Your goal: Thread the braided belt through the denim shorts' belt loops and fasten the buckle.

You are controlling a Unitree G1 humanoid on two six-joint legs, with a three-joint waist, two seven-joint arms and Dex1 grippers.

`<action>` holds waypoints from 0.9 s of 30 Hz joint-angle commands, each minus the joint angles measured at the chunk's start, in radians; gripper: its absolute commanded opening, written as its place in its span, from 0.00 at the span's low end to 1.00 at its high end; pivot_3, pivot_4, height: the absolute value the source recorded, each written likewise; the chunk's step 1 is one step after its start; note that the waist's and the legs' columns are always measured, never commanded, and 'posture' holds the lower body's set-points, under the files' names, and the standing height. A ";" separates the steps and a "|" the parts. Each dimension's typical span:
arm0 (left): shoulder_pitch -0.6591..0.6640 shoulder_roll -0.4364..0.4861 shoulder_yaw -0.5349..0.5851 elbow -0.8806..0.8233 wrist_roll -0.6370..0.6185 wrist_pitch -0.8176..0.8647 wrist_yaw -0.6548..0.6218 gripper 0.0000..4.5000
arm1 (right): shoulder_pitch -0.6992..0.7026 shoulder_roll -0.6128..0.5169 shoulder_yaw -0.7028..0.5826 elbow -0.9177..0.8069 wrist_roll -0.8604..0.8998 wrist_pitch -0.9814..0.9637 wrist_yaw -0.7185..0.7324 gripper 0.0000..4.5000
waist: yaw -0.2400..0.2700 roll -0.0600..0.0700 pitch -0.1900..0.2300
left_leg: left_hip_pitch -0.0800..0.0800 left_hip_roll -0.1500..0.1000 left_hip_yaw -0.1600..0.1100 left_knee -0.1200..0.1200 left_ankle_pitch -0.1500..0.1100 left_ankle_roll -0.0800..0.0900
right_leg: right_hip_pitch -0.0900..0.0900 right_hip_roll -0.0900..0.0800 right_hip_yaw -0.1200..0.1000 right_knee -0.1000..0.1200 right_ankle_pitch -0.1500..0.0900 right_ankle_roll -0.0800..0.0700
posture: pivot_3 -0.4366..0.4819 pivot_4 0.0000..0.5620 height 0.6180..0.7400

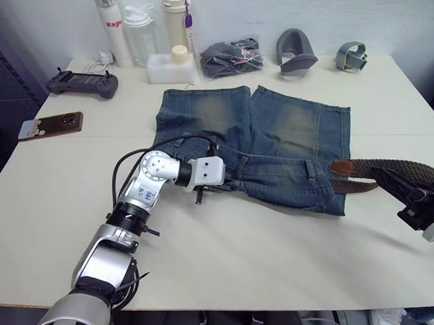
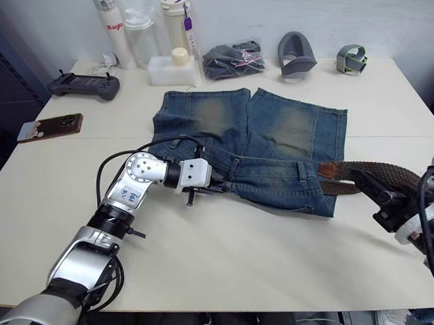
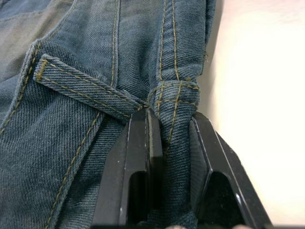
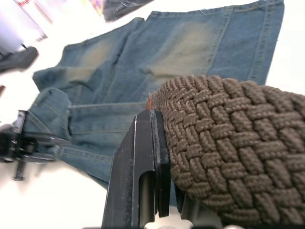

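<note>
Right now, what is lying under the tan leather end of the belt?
The tan end of the braided belt lies on the denim shorts near the waistband. Whether a buckle sits there is hidden.

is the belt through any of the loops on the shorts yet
Cannot tell. The braided belt lies beside the denim shorts, its tan tip at the waistband; the near loop is empty.

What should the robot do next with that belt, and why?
Probably slide the right gripper leftward, feeding the braided belt toward the nearest belt loop. Its tan tip only lies at the waistband's end, while the left gripper already pins the denim shorts.
</note>
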 commanded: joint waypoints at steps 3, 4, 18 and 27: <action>-0.023 0.059 0.030 0.084 -0.048 0.101 -0.100 0.49 | -0.091 -0.059 0.076 0.115 0.077 0.047 0.017 0.00 | -0.005 0.000 0.000 | 0.000 0.000 0.000 0.000 0.000 0.000 | 0.000 0.000 0.000 0.000 0.000 0.000 | 0.48 0.27 0.25; -0.035 0.071 0.051 0.088 -0.077 0.125 -0.121 0.59 | -0.122 -0.080 0.098 0.162 0.062 0.068 0.036 0.00 | -0.005 0.000 0.000 | 0.000 0.000 0.000 0.001 0.000 0.000 | 0.000 0.000 0.000 0.001 0.000 0.000 | 0.48 0.27 0.25; 0.017 0.126 0.242 -0.220 -0.324 0.568 -0.066 0.99 | -0.507 -0.135 0.307 0.554 -0.057 0.303 0.244 0.00 | 0.005 0.001 0.001 | -0.002 -0.002 0.000 0.000 0.001 0.002 | -0.001 -0.002 0.000 0.000 0.001 0.002 | 0.48 0.27 0.25; 0.092 0.164 0.267 -0.347 -0.335 0.649 0.019 0.99 | -0.610 -0.117 0.304 0.661 -0.088 0.399 0.254 0.00 | 0.003 0.001 0.001 | -0.002 -0.003 0.000 0.000 0.001 0.001 | -0.001 -0.002 0.000 0.000 0.001 0.002 | 0.48 0.27 0.25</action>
